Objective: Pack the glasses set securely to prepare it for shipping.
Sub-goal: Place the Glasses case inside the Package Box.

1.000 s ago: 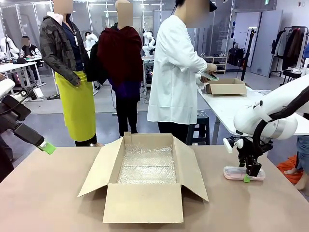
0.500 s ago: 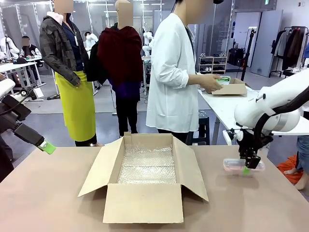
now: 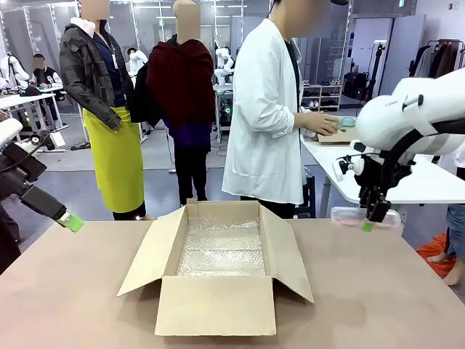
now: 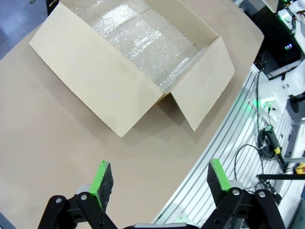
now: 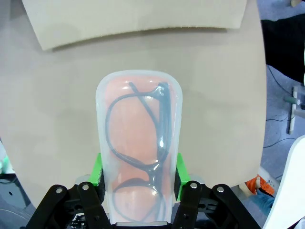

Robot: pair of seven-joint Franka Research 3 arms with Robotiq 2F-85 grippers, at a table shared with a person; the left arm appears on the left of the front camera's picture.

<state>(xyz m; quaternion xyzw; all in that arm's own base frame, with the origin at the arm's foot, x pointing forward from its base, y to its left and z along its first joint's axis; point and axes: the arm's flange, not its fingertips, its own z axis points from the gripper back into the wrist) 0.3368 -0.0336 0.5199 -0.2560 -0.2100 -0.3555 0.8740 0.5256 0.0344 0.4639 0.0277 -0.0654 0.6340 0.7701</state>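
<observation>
My right gripper (image 3: 370, 220) is shut on the pale pink glasses case (image 3: 350, 217) and holds it level in the air above the table's right side, to the right of the open cardboard box (image 3: 218, 265). In the right wrist view the translucent case (image 5: 139, 143), with dark-framed glasses inside, sits clamped between the green pads (image 5: 98, 171), over bare table, with a box flap (image 5: 133, 21) ahead. My left gripper (image 4: 157, 183) is open and holds nothing; it hovers off the table's left edge (image 3: 70, 221). The person holds a mint green case (image 3: 347, 122) at the far table.
Bubble wrap (image 3: 220, 249) lines the box's floor and its flaps (image 3: 287, 254) are spread outward. A person in a white coat (image 3: 265, 109) stands behind the table, turned toward a second table (image 3: 341, 163) with a small cardboard box (image 3: 341, 136). Cables and an aluminium rail (image 4: 228, 143) run beside the table.
My right gripper has lifted the pink case off the table and raised it straight up. The person has turned further toward the far table. The left arm has not moved.
</observation>
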